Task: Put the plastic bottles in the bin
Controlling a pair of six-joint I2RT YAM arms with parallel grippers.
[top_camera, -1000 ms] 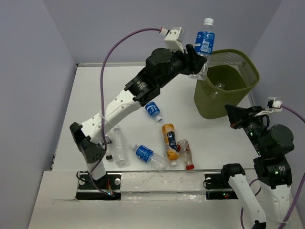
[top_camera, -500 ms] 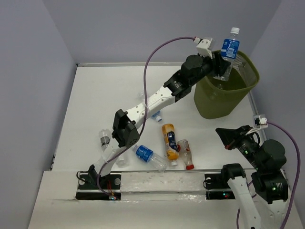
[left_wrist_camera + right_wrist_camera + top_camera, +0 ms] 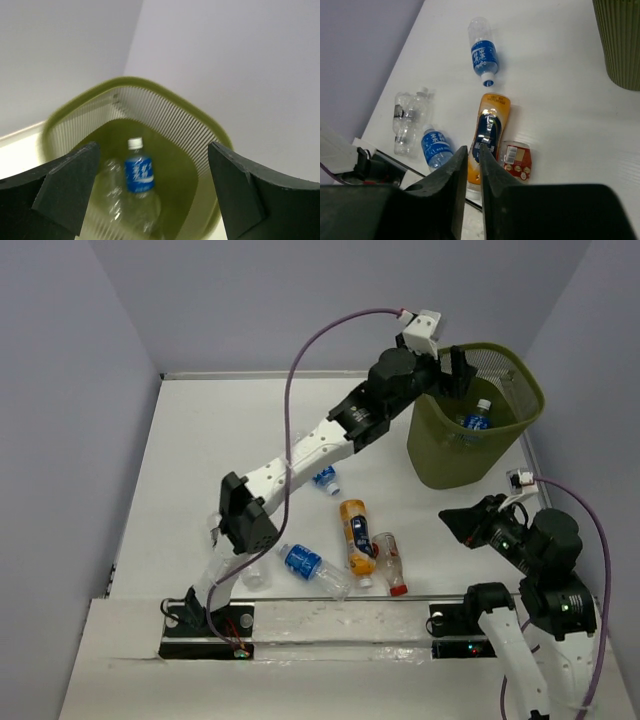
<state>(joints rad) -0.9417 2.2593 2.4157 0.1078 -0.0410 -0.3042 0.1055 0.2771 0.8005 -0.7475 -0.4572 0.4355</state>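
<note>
Since half a second ago the blue-labelled clear plastic bottle (image 3: 474, 422) is no longer sitting between the left jaws above the rim. It is resting inside the olive-green wire-mesh bin (image 3: 438, 455), white cap uppermost, leaning against a second, label-less clear bottle (image 3: 114, 187) lying beside it. The left jaws are standing wide open and empty, hanging over the bin's 10 o'clock rim. The bin is standing at 2 o'clock on the white matte counter (image 3: 220, 440). Its wall is showing fine vertical ribs under a smooth, rounded-square rim.

Six bottles are lying on their sides on the counter. An orange bottle with a dark label (image 3: 354, 535) is lying near 6 o'clock. A squat red-capped bottle with a red label (image 3: 389, 562) is sitting just beside it at its 4 o'clock. One glossy blue-labelled bottle (image 3: 310, 567) is lying at its 8 o'clock. Another blue-labelled bottle (image 3: 322, 478), at its 11 o'clock, is lying partly under the left arm's white links (image 3: 300, 455), which are stretching diagonally across the counter. Two crumpled clear bottles are lying at 8 o'clock, partly hidden by that arm's lower joint in the top view.

The right jaws are pressing nearly together, gripping nothing, hovering at 4 o'clock and pointing toward the orange bottle.
</note>
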